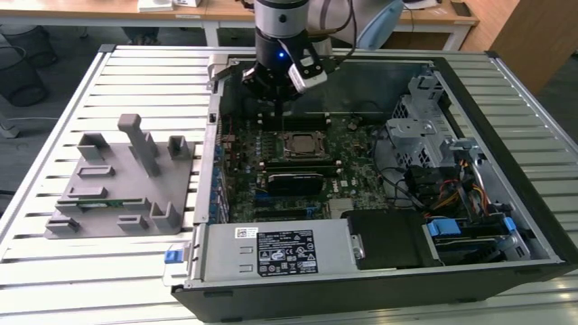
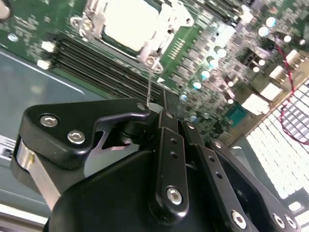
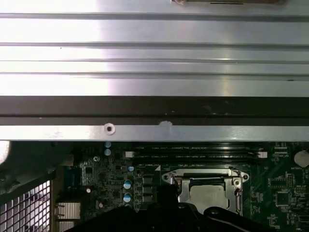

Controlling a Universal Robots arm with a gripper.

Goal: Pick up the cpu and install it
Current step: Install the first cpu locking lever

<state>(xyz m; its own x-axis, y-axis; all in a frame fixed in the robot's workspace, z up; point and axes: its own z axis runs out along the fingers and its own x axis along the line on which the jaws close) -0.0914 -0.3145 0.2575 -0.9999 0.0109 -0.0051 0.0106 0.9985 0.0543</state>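
While the arm hangs over the open computer case (image 1: pixel 505 223), its gripper (image 1: pixel 276 101) sits just above the motherboard (image 1: pixel 298 169), close beside the socket frame (image 1: pixel 305 143); in the second wrist view the black fingers (image 2: pixel 169 145) look drawn together with nothing between them, so I take the claw to be closed and empty. The cpu (image 2: pixel 129 21) lies flat inside the socket, its pale metal top showing in both wrist views, which I read as the chip already seated. A thin lever (image 2: pixel 149 84) runs from the frame toward the fingers, though whether they touch I cannot tell. Memory slots (image 2: pixel 91 60) run just beside the frame. Off to the exterior view's left, the grey fixture (image 1: pixel 126 183) stands on the slatted table (image 1: pixel 54 271), well apart.
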